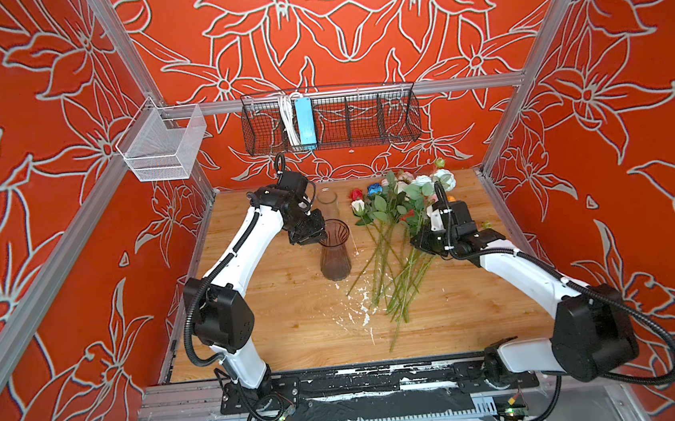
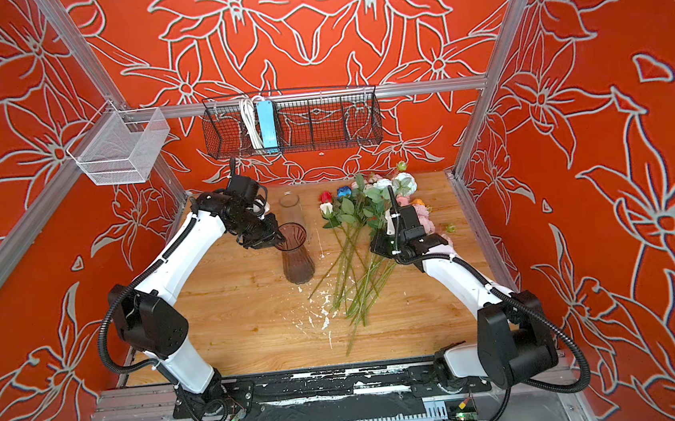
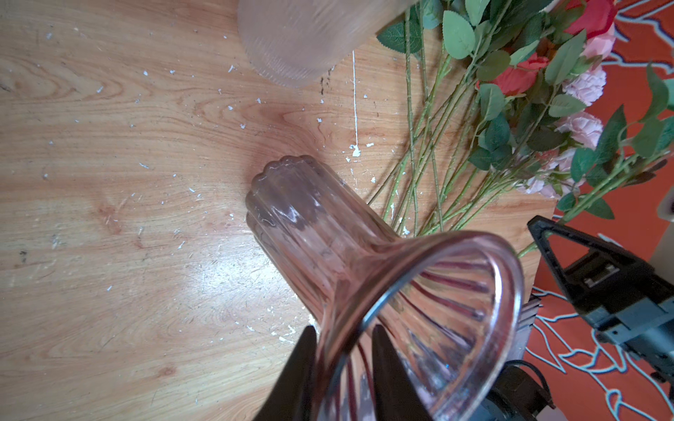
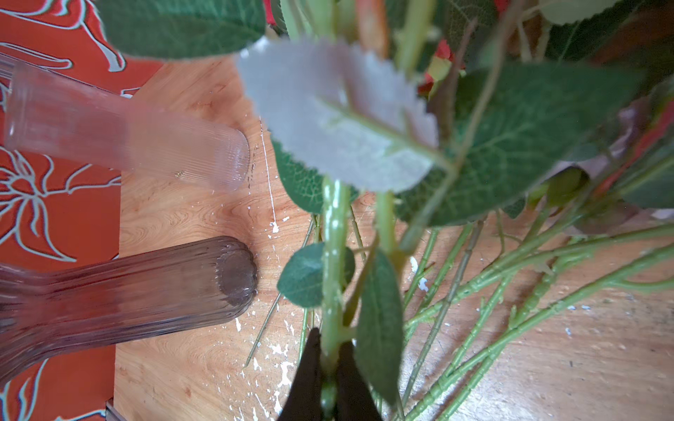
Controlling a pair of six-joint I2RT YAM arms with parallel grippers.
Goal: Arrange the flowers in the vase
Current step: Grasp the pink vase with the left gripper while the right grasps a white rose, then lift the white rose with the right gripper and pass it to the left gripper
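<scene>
A smoky ribbed glass vase (image 1: pixel 334 253) (image 2: pixel 297 258) (image 3: pixel 328 233) (image 4: pixel 127 284) stands upright left of centre on the table. My left gripper (image 1: pixel 314 235) (image 2: pixel 278 238) (image 3: pixel 343 330) is at its flared rim, open, one finger outside the glass and one inside. The flowers (image 1: pixel 395 223) (image 2: pixel 354 235) (image 3: pixel 510 91) lie in a pile right of the vase, heads toward the back wall. My right gripper (image 1: pixel 415 240) (image 2: pixel 376 245) (image 4: pixel 330 342) is among them, shut on one green leafy stem (image 4: pixel 333 255). That stem's head is hidden.
A taller clear ribbed vase (image 1: pixel 327 202) (image 2: pixel 290 207) (image 3: pixel 299 36) (image 4: pixel 127 142) stands just behind the smoky one. White flecks (image 1: pixel 361 305) dot the wooden table (image 1: pixel 287 328). A black wire basket (image 1: pixel 330 118) and a white mesh basket (image 1: pixel 163 145) hang on the frame above.
</scene>
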